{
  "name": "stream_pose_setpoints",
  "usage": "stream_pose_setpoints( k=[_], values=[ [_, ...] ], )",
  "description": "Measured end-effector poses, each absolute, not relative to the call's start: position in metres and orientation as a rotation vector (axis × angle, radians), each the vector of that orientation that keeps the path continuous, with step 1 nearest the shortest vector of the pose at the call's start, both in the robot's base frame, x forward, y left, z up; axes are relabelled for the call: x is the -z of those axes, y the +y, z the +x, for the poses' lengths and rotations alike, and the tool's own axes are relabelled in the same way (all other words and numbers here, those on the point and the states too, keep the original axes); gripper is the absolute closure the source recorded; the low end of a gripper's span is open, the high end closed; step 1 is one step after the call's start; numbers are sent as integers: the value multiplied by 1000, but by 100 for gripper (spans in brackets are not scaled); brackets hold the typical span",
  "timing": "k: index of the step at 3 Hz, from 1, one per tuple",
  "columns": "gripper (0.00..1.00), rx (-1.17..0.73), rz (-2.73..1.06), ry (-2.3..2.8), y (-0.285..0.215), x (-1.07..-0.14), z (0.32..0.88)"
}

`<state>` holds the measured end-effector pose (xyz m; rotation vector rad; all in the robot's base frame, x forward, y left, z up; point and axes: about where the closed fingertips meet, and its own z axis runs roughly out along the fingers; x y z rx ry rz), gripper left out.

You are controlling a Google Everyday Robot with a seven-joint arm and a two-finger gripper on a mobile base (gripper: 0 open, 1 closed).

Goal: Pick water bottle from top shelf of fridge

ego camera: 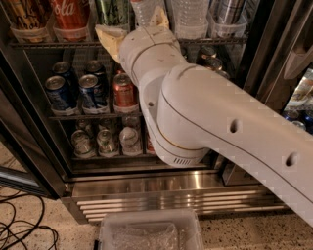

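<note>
Where we find it: clear ribbed plastic water bottle (189, 15) on the dark wire top shelf (49, 45) of the stainless-steel fridge (171, 195), just beside the claw (131, 22).
Claw: released, beige fingers (111, 41) spread, at shelf height.
Doing it well: we centre on the bottle, then clench gently.

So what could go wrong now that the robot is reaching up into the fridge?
1. The claw is open at the top shelf, in front of the green drink and the water bottle. It might bump one and tip it over.
2. The big arm hides a lot of the shelves, so the grab could land off-centre and the bottle might slip and fall.
</note>
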<state>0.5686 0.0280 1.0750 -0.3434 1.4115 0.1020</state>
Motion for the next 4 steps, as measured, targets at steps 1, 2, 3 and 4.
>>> stream_pose_setpoints(
  k=[1, 2, 3, 4],
  values=[
    [24, -78, -330, 1388, 21, -1083, 570],
    [23, -56, -306, 1383, 14, -1089, 580],
    [23, -48, -295, 1387, 11, -1091, 588],
    [25, -43, -291, 1393, 9, -1093, 599]
  ],
)
